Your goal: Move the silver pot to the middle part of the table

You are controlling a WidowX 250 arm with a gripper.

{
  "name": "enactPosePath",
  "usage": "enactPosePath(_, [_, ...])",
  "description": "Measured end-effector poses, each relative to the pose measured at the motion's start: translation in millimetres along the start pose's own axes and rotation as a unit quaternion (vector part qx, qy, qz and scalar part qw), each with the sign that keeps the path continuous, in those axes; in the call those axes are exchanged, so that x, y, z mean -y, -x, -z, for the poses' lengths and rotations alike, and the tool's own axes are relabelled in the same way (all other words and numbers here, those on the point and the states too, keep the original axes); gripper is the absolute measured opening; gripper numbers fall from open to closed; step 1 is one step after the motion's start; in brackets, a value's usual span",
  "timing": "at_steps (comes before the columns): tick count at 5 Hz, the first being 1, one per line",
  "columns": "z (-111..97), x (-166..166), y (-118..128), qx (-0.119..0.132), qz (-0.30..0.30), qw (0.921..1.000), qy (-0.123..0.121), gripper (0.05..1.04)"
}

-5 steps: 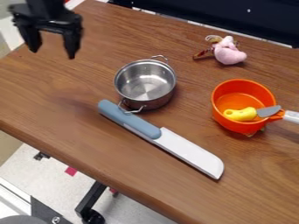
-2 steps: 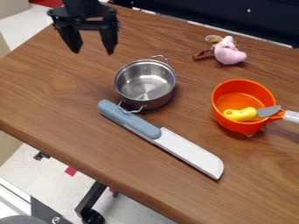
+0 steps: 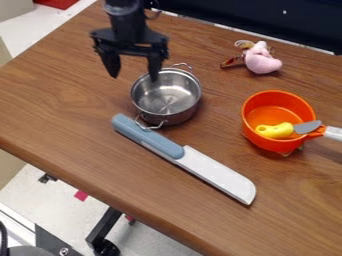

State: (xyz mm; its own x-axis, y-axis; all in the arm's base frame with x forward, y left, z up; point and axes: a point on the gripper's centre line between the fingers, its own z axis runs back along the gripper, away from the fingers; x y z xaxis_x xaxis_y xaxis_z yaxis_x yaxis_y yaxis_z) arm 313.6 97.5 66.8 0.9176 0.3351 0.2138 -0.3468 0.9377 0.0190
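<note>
No text, label, brand, number or sign can be read.
</note>
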Motion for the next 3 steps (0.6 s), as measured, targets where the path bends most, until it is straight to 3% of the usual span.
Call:
enactPosePath(2, [14.9, 8.4, 7.7, -0.007, 0.004, 0.9999, 0.011, 1.001])
enactPosePath(3, [33.3, 4.9, 13.5, -0.039, 0.013, 0.9991, 0.001, 1.001])
